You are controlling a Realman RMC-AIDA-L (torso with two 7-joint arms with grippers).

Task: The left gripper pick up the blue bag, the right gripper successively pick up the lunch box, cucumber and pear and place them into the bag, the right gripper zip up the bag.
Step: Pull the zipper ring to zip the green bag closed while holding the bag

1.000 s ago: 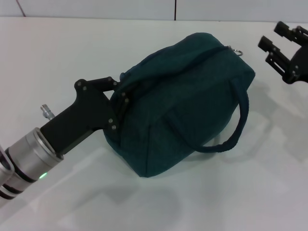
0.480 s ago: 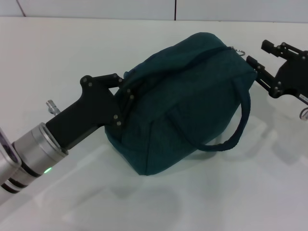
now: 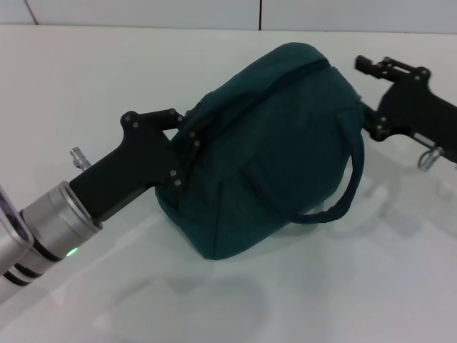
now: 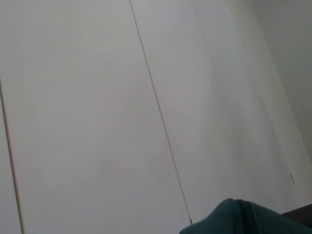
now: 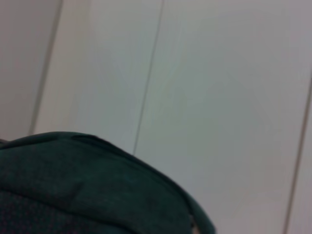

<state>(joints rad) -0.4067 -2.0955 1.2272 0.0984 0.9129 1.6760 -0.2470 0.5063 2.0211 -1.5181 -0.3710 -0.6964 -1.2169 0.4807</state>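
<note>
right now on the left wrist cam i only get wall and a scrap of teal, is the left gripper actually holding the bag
Observer: Yes. In the head view the left gripper is shut on the left end of the blue bag.
Operator: wheres the right one
Observer: The right gripper is at the bag's right end, its fingers spread above and below that end.
Operator: bag off the table
Observer: It doesn't look so. Its bottom appears to rest on the white table, with one handle drooping at the front.
</note>
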